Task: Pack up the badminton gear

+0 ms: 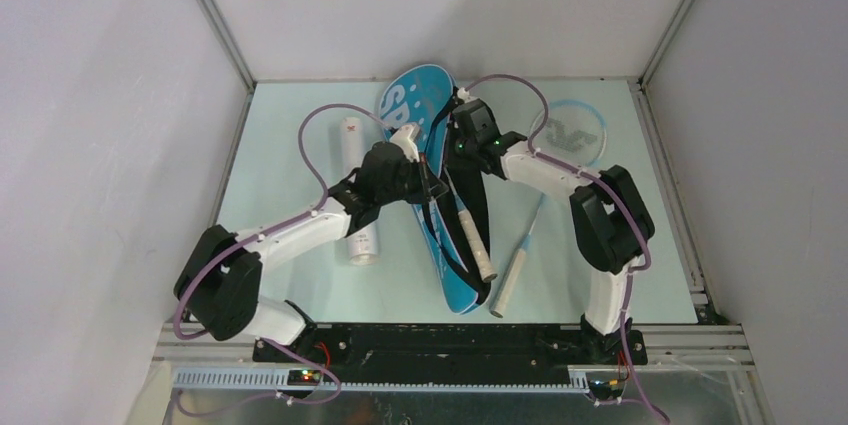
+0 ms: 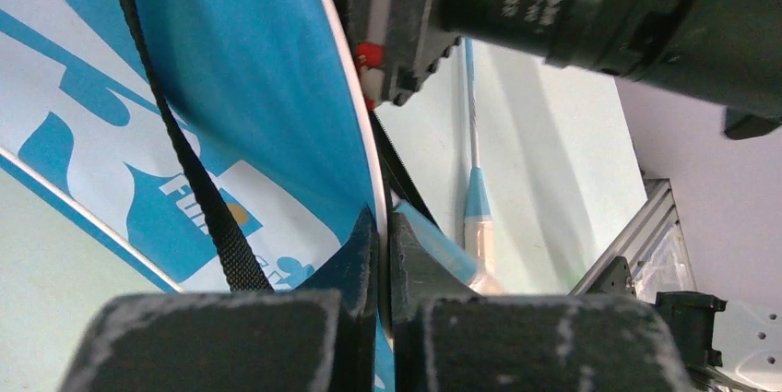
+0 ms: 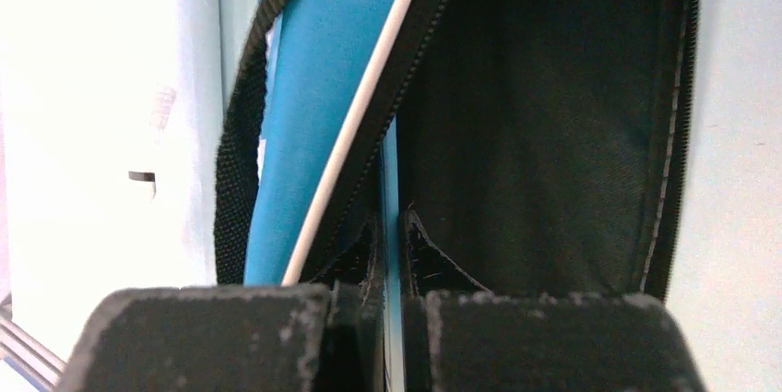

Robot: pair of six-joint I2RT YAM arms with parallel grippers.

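Where the bag lies: I see the blue bag point(image 1: 428, 97) lengthwise at the middle of the table point(image 1: 280, 135). Its wide end is at the far side and its narrow end points toward the arm bases. The black strap point(image 2: 189, 157) is draped over the blue face.
Bag mouth: it is open along its right side, with the flap lifted off the black lining point(image 3: 535, 134) and the zipper teeth showing.
Left claw: the left claw point(image 2: 380, 249) is closed tight on the white-piped edge of the bag's upper flap. Its fingers point(image 2: 355, 258) press from both sides, and I can make out no gap.
Right claw: the right claw point(image 3: 392, 254) is pinched down on a thin blue strip point(image 3: 391, 180) that runs over the lining. I cannot tell whether this is a racket shaft or the bag's lower lip.
First racket: the first racket's cream handle point(image 1: 478, 245) lies on the bag's narrow end, with its butt toward the near edge. Its head is hidden from me.
Second racket: the second racket point(image 1: 510, 283) rests on the table just right of the bag, not touching it. Its head is at the far right and its handle is nearer the arm bases.
Tube: the long white tube point(image 1: 351, 145) lies on the table left of the bag, and the left arm crosses over it.
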